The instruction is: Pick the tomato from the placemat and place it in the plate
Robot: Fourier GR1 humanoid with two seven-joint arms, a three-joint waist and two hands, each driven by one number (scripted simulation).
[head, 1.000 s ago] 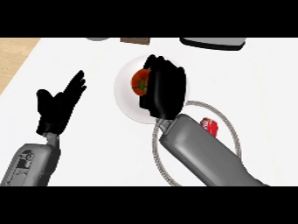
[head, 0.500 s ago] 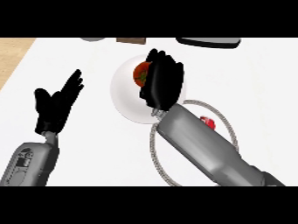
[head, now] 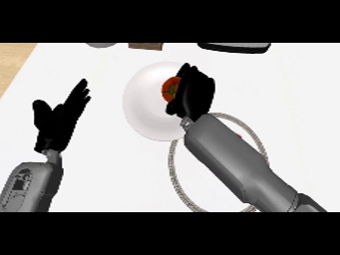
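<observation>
Tomato sits inside the white plate toward 1 o'clock, with fingers of the right hand curled round it. Round placemat meets the plate's 5 o'clock edge. Left hand rests released at 9 o'clock, bare counter between.

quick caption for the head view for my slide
Right robot hand holds the tomato over the white plate; left robot hand rests open at the left.

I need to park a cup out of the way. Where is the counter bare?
Bare: the strip between the left hand and the plate, and the stretch right of the right forearm. Crowded: the middle, where the right hand curls on the tomato over the plate, with the grey ring close by.
</observation>
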